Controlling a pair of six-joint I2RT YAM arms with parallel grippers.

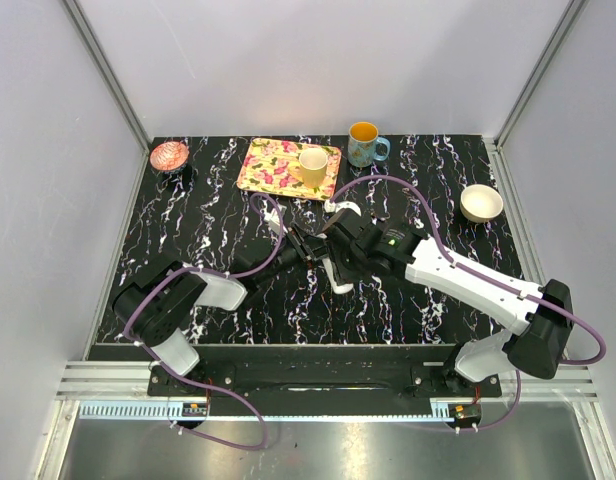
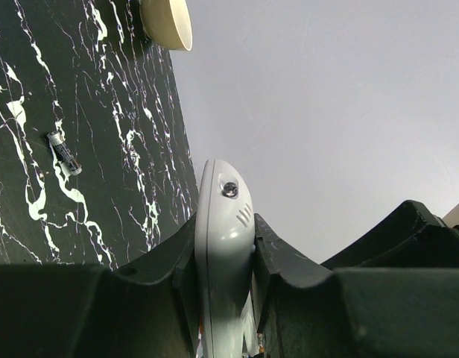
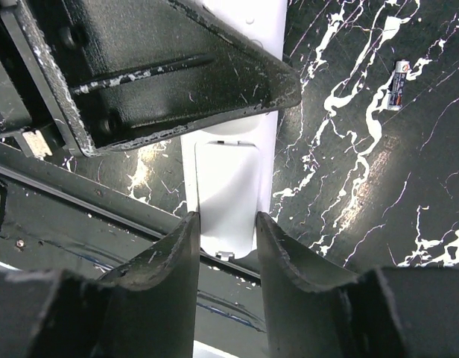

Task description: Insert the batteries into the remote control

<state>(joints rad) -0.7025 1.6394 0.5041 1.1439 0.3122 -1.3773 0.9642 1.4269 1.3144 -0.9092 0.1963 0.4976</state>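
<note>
Hold the remote control (image 2: pixel 223 253) firm in the clamped left claw (image 2: pixel 224 221); with right claw (image 3: pixel 228 220) astride its end (pinching or loose, cannot tell), slide cover (image 3: pixel 228 175) straight off.

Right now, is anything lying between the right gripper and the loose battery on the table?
Nothing visible does. The battery lies alone on the black table, off to one side of the right gripper, whose fingers flank the remote held by the left gripper.
</note>
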